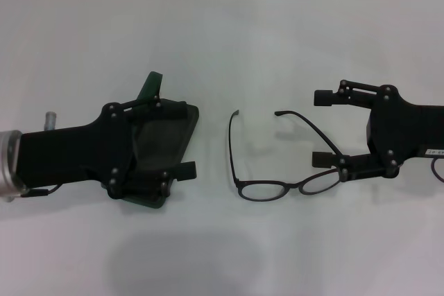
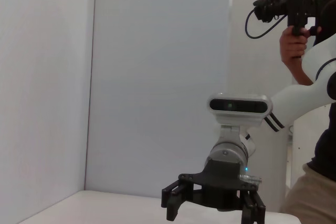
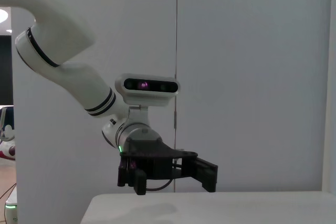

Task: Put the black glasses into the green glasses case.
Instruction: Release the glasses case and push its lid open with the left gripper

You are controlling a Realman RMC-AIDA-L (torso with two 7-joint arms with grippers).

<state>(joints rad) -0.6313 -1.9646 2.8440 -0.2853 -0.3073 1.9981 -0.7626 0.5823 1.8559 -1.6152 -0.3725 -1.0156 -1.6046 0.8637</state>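
The black glasses (image 1: 272,188) lie unfolded on the white table (image 1: 277,39), lenses toward me and temple arms pointing away. My right gripper (image 1: 322,128) is open above the table. In the head view, its near finger (image 1: 326,160) appears right beside the right lens, and the right temple arm seems to run between its fingers. It also shows in the left wrist view (image 2: 210,212). The green glasses case (image 1: 175,132) lies open at the left with its lid (image 1: 149,88) raised. My left gripper (image 1: 184,138) is open over the case and hides much of it. It also shows in the right wrist view (image 3: 173,179).
A white wall panel (image 2: 157,77) stands behind the table. A person (image 2: 315,129) holding a camera rig stands beside the right arm in the left wrist view.
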